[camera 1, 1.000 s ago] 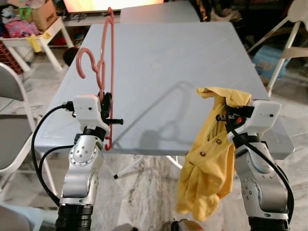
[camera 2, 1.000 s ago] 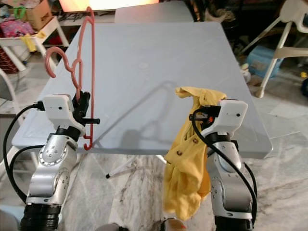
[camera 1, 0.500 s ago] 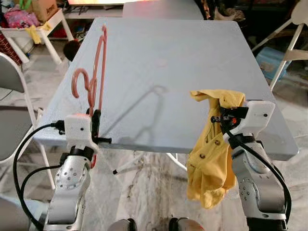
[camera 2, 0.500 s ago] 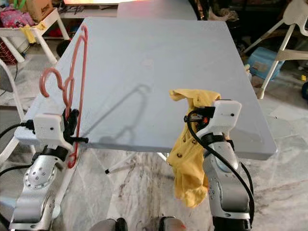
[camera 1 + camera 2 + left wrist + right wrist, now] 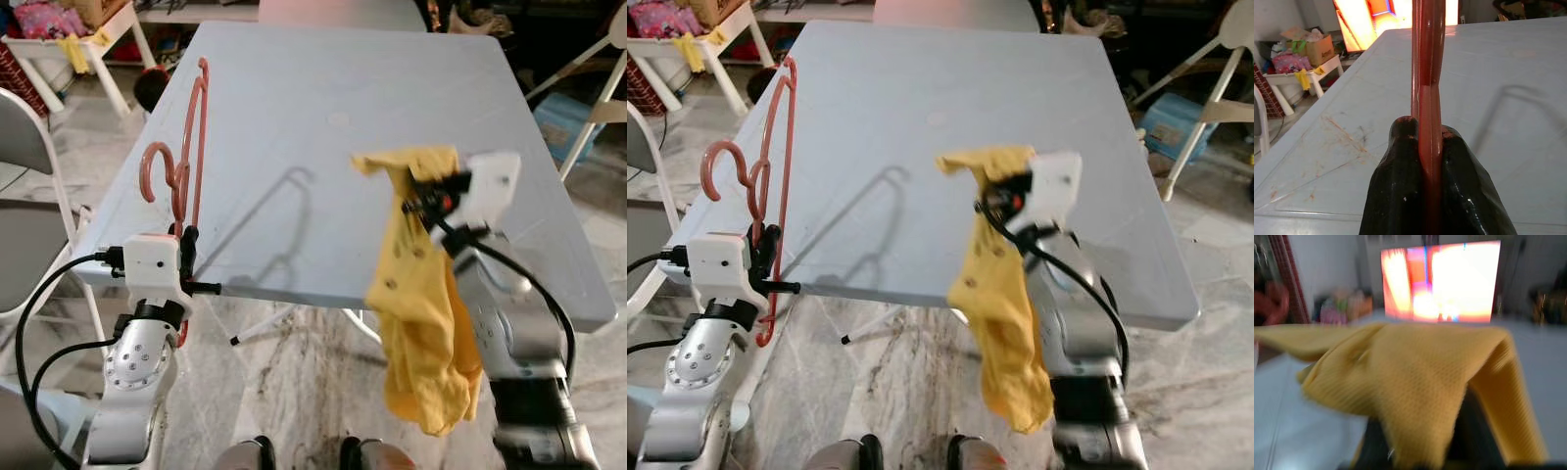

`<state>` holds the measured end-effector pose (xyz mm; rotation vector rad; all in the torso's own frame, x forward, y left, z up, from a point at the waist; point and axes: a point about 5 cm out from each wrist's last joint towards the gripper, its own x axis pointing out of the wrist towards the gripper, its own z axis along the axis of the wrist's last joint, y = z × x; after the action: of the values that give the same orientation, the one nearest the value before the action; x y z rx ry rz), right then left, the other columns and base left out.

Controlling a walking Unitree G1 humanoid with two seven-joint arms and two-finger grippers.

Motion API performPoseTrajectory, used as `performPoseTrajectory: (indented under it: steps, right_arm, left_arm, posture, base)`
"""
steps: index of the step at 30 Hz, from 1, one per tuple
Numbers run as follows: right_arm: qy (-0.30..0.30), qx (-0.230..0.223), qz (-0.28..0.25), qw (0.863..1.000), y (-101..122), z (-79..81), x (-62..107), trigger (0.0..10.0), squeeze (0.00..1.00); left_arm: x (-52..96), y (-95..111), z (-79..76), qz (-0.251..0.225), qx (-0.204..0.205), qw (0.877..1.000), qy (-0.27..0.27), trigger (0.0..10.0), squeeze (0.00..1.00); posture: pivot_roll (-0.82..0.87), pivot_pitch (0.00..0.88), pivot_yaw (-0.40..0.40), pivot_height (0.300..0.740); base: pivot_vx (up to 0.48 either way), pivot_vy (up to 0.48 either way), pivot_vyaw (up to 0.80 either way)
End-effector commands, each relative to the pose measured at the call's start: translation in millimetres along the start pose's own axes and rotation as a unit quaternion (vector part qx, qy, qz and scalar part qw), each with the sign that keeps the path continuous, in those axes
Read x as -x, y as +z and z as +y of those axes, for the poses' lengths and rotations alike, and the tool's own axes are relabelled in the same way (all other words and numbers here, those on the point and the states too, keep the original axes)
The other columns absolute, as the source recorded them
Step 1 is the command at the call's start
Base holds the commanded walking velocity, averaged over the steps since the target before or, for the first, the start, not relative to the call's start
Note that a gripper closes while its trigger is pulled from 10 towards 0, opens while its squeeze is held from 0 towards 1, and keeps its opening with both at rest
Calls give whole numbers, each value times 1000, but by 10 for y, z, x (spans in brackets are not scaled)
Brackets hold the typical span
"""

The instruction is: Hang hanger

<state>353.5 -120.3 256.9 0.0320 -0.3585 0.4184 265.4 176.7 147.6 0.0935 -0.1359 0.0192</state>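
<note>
My left gripper (image 5: 186,240) is shut on a pink plastic hanger (image 5: 188,147), which stands upright at the table's near left corner, its hook pointing left. In the left wrist view the black fingers (image 5: 1398,196) pinch the hanger bar (image 5: 1431,88). My right gripper (image 5: 426,196) is shut on a yellow buttoned garment (image 5: 421,313), which hangs down over the table's front edge. In the right wrist view the yellow cloth (image 5: 1415,382) drapes over the fingers and hides them.
A large grey table (image 5: 343,88) stretches ahead. A grey folding chair (image 5: 24,196) stands at the left, a white shelf with clutter (image 5: 59,39) at the far left, and white chair legs (image 5: 598,98) at the right. Marble floor (image 5: 294,392) lies below.
My right arm has risen and swung left over the table edge, carrying the yellow garment. The left gripper and hanger have moved back toward me and slightly down. The camera has tilted slightly.
</note>
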Motion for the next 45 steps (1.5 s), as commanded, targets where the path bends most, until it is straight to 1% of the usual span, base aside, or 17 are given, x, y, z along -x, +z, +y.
performPoseTrajectory:
  steps: [1,2,7,10,12,16,18,20,22,28,30,31,32,33,36,37,45]
  right_arm:
    - [22,10,-78,997,425,16,-285,10000,0]
    - [36,12,-97,995,632,41,-486,10000,0]
    - [33,76,-59,995,855,64,-861,10000,0]
    - [-5,105,-84,991,1077,13,-949,10000,0]
    - [-131,165,-201,957,1633,-177,-910,10000,0]
    - [-212,210,-302,906,2139,-319,-768,10000,0]
    - [-221,216,-311,899,2197,-341,-744,10000,0]
    - [-238,241,-339,878,2315,-385,-692,10000,0]
    - [-233,253,-344,874,2312,-386,-688,10000,0]
    - [-179,267,-277,906,1726,-357,-788,10000,0]
    - [-54,243,-154,956,959,-204,-830,10000,0]
    - [-54,243,-154,956,959,-204,-830,10000,0]
    - [13,224,-104,969,637,-123,-784,10000,0]
    - [36,220,-92,971,532,-97,-755,10000,0]
    - [130,231,-41,963,221,3,-643,10000,0]
    - [181,234,-7,955,77,35,-576,10000,1000]
    - [281,227,30,932,47,58,-477,10000,1000]
  left_arm:
    - [28,-84,-5,25,1,1000,1,10000,0]
    - [26,-83,-14,25,3,1000,0,10000,0]
    - [23,-85,-38,26,6,1000,-4,10000,0]
    - [20,-76,-49,25,7,1000,-6,10000,0]
    - [25,-57,-50,22,7,1000,-6,10000,0]
    - [54,-47,-33,22,6,1000,-1,10000,0]
    - [60,-47,-32,22,6,1000,-1,10000,0]
    - [67,-48,-25,23,5,1000,0,10000,0]
    - [65,-42,-24,22,4,1000,0,10000,0]
    - [62,-37,-49,21,6,1000,-4,10000,0]
    - [55,-31,-52,21,6,1000,-6,10000,0]
    - [55,-31,-52,21,6,1000,-6,10000,0]
    - [53,-31,-53,21,7,1000,-7,10000,0]
    - [53,-31,-53,21,7,1000,-7,10000,0]
    - [47,-35,-58,22,7,1000,-9,10000,0]
    - [41,-39,-59,23,7,1000,-10,10000,0]
    - [-8,-37,-99,21,10,1000,-20,10000,0]
  posture:
    - [15,214,-16,740]
    - [15,217,-16,740]
    - [16,218,-11,740]
    - [27,219,-10,740]
    - [37,222,-10,740]
    - [48,230,-9,740]
    - [49,232,-9,740]
    - [50,236,-9,740]
    - [48,237,-8,740]
    - [43,238,-4,740]
    - [42,239,-1,740]
    - [42,239,-1,740]
    - [41,242,1,740]
    - [41,242,1,740]
    - [35,242,5,740]
    - [31,240,9,740]
    - [20,229,15,740]
  base:
    - [0,0,0]
    - [0,0,0]
    - [0,0,0]
    - [0,0,0]
    - [0,0,0]
    - [0,0,0]
    - [0,0,0]
    - [0,0,0]
    - [0,0,0]
    - [0,0,0]
    - [0,0,0]
    - [0,0,0]
    - [0,0,0]
    - [0,0,0]
    - [0,0,0]
    - [0,0,0]
    - [0,0,0]
